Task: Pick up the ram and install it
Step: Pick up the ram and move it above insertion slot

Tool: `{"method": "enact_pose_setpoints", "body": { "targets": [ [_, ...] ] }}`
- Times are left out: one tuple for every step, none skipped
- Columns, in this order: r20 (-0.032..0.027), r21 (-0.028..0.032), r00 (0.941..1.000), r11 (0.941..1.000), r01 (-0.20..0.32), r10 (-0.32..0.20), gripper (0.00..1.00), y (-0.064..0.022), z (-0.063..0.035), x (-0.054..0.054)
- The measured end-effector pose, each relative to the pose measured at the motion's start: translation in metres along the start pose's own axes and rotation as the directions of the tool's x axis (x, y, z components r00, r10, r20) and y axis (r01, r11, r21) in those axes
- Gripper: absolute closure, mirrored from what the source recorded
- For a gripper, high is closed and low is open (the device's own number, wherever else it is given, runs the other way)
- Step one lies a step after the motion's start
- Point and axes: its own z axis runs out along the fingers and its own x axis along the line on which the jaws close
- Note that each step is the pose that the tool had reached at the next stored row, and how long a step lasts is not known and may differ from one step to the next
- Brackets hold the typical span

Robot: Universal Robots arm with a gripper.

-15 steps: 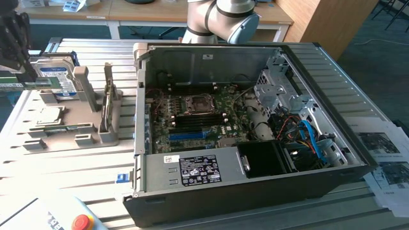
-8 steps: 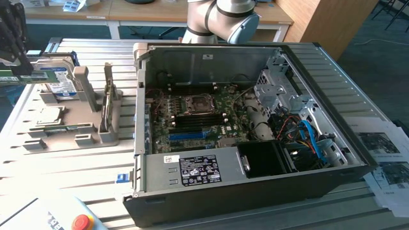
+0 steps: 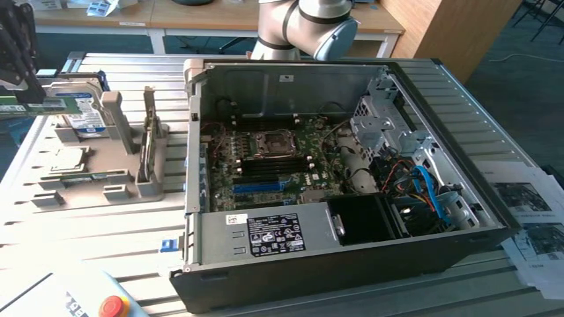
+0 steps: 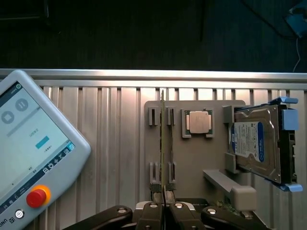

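Note:
My gripper (image 3: 21, 92) hangs at the exterior view's far left, above the grey parts holder (image 3: 132, 188), and is shut on the ram (image 3: 39, 107). The ram is a thin green stick with a white label, and it juts sideways from the fingers. In the wrist view the ram (image 4: 163, 139) is seen edge-on. It runs away from my gripper (image 4: 163, 194), over the holder's paired clips (image 4: 153, 116). The open computer case (image 3: 352, 257) lies to the exterior view's right, with its motherboard (image 3: 304, 148) and a blue expansion slot (image 3: 260, 187) facing up.
On the holder are a silver processor chip (image 4: 196, 121), a hard drive (image 4: 256, 143) in a blue bracket and an upright card (image 3: 150, 142). A teach pendant (image 4: 29, 158) with a red stop button lies beside the holder. Cables and a drive cage (image 3: 387, 129) fill the case's right side.

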Motion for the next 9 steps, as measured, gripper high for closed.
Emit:
{"method": "enact_pose_setpoints", "body": {
  "targets": [
    [0.0001,0.0000,1.0000,1.0000,0.000,0.000,0.88,0.0000,-0.0012,0.0000],
    [0.0003,0.0003,1.0000,1.0000,0.000,0.000,0.88,0.0000,-0.0029,-0.0001],
    [0.0003,0.0003,1.0000,1.0000,0.000,0.000,0.88,0.0001,-0.0045,-0.0001],
    [0.0003,0.0003,1.0000,1.0000,0.000,0.000,0.88,0.0001,-0.0053,-0.0001],
    [0.0004,0.0004,1.0000,1.0000,0.000,0.000,0.88,0.0001,-0.0053,-0.0001],
    [0.0004,0.0004,1.0000,1.0000,0.000,0.000,0.88,0.0001,-0.0053,-0.0001],
    [0.0004,0.0004,1.0000,1.0000,0.000,0.000,0.88,0.0001,-0.0053,-0.0001],
    [0.0004,0.0004,1.0000,1.0000,0.000,0.000,0.88,0.0001,-0.0053,-0.0001],
    [0.0004,0.0004,1.0000,1.0000,0.000,0.000,0.88,0.0001,-0.0053,-0.0001]
  ]
}}
